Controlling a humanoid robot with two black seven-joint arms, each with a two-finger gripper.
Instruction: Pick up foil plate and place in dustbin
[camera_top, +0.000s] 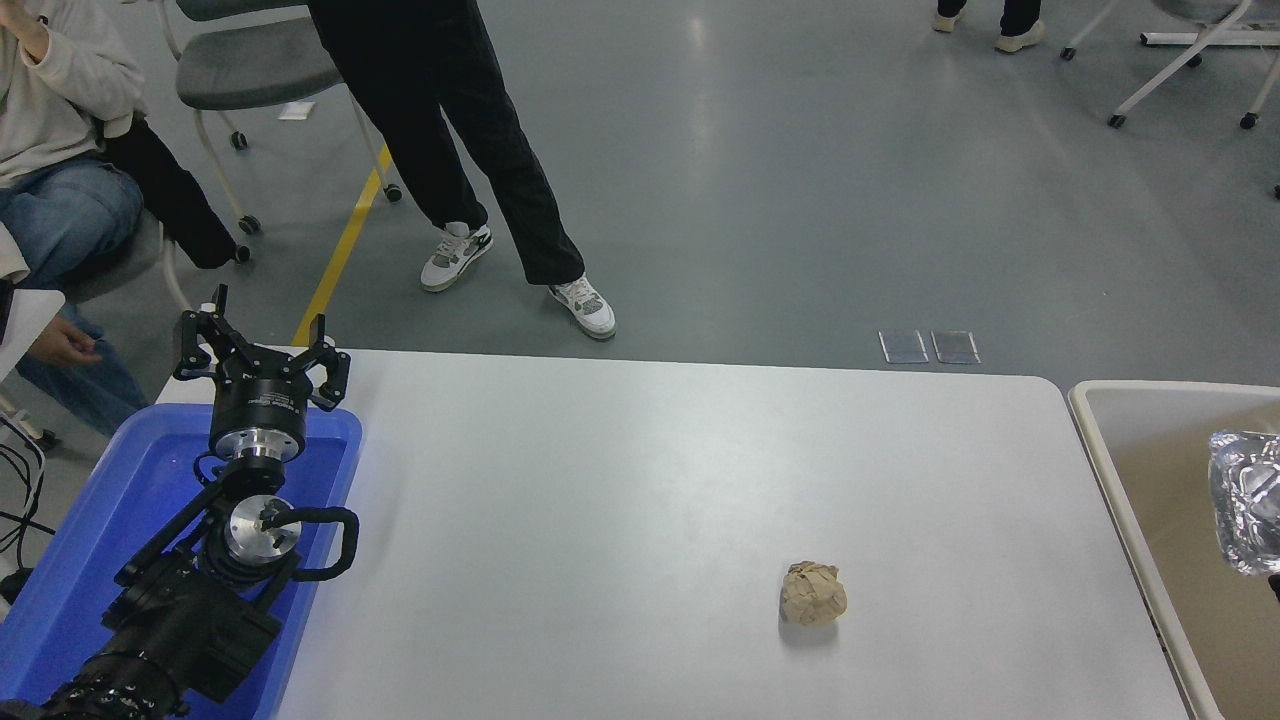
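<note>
Grey glossy floor with a yellow line, wheeled chairs at the far left and right, ceiling light reflected, white table in front.

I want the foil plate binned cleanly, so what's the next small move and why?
Probably release the foil plate now, or lower it slightly first. It hangs at the picture's right edge over the tan inside of the dustbin, well past the near rim. The right pincer itself is barely in view, so its grip cannot be judged.
</note>
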